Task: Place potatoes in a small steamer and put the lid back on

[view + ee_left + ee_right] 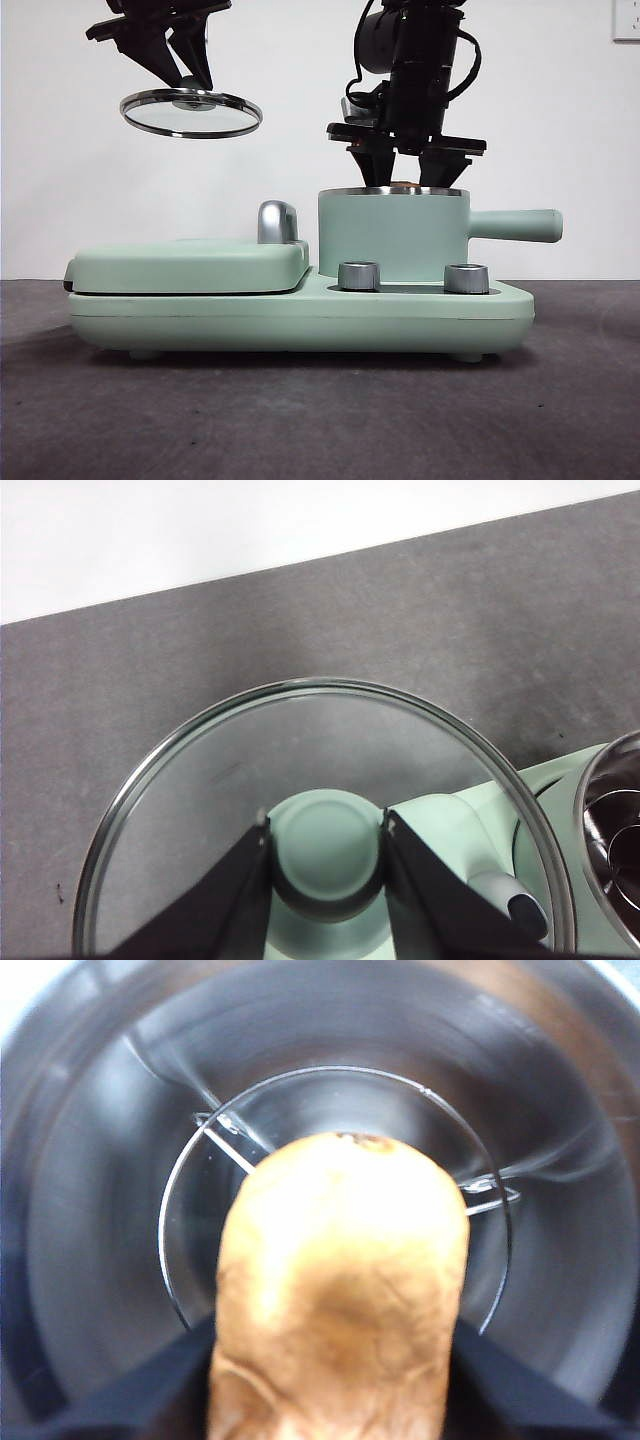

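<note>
Right gripper (404, 168): poised at the mouth of the small steamer (392, 236), jaws clamped on the potato (340, 1290), which hangs inside the steel bowl.
Left gripper (327, 852): raised high, well apart from the pot, jaws pinching the green knob of the lid (191, 112).
Base: green cooker (300, 310) on dark table (320, 420).

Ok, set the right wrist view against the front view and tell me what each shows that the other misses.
Only the right wrist view shows the steamer's steel inside with a wire rack at the bottom, and most of the potato held over it by the right gripper. Only the front view shows the steamer's green outside and side handle, the flat grill cover, two knobs, and the left gripper holding the lid in the air. Both show the right gripper's fingers at the steamer's mouth.
</note>
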Controlling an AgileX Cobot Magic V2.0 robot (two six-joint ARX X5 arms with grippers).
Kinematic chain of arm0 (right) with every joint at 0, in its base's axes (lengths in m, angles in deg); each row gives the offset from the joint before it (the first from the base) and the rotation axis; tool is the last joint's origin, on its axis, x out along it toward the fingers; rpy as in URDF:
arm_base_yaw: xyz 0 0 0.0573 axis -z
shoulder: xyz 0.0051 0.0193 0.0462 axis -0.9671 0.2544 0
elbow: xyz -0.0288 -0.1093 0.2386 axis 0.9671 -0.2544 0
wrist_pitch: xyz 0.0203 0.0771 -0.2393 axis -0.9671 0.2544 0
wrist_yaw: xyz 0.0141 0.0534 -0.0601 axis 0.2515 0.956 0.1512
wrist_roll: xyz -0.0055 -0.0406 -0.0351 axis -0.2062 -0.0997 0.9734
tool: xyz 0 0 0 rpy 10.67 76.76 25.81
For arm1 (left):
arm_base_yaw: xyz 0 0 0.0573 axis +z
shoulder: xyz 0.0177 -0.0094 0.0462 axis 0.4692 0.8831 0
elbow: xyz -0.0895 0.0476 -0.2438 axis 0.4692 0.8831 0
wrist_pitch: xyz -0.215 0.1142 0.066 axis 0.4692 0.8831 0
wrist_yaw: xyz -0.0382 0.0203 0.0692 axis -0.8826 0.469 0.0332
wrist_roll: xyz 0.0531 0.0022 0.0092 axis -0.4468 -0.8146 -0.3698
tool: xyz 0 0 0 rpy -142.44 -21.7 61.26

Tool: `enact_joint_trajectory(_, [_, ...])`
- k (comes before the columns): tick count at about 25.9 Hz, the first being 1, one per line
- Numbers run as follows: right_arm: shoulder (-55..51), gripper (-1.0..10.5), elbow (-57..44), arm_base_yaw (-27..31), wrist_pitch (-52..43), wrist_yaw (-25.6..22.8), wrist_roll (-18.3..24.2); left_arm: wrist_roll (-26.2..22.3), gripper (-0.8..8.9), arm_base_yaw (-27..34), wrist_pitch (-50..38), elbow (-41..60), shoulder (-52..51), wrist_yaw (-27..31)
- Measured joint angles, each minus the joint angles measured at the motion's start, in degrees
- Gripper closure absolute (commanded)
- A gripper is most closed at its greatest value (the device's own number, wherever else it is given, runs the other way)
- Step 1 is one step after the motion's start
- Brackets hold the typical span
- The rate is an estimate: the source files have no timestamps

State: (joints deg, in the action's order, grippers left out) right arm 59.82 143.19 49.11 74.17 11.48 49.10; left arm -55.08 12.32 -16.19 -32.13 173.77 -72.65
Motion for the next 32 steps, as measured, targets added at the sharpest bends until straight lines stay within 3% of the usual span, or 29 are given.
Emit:
enact_joint_trajectory(3, [0.00, 5.3, 0.00, 0.00, -0.09, 0.00, 0.00, 0.00, 8.09, -0.26, 0.00, 0.00, 0.00, 0.00])
enact_joint_trajectory(10, [-1.42, 5.3, 0.15, 0.33, 2.19, -0.07, 0.94, 0.00, 8.08, -1.75, 0.17, 0.00, 0.00, 0.00])
enact_joint_trajectory(21, [-22.51, 5.3, -0.26, 0.39, 6.75, -6.12, 2.99, 0.00, 8.08, -5.95, 1.33, 0.00, 0.00, 0.00])
enact_joint_trajectory(24, [-31.21, 5.3, -7.80, 0.37, 6.73, -6.12, 2.99, 0.00, 8.08, -8.48, 1.31, 0.00, 0.00, 0.00])
enact_joint_trajectory(27, [-42.64, 5.3, -21.59, -0.81, 5.57, -5.99, 2.99, 0.00, 8.08, -11.02, 1.11, 0.00, 0.00, 0.00])
enact_joint_trajectory(32, [-64.30, 5.3, -49.00, -4.39, -8.61, -2.86, 0.94, 0.00, 8.09, -14.75, -1.60, 0.00, 0.37, 0.00])
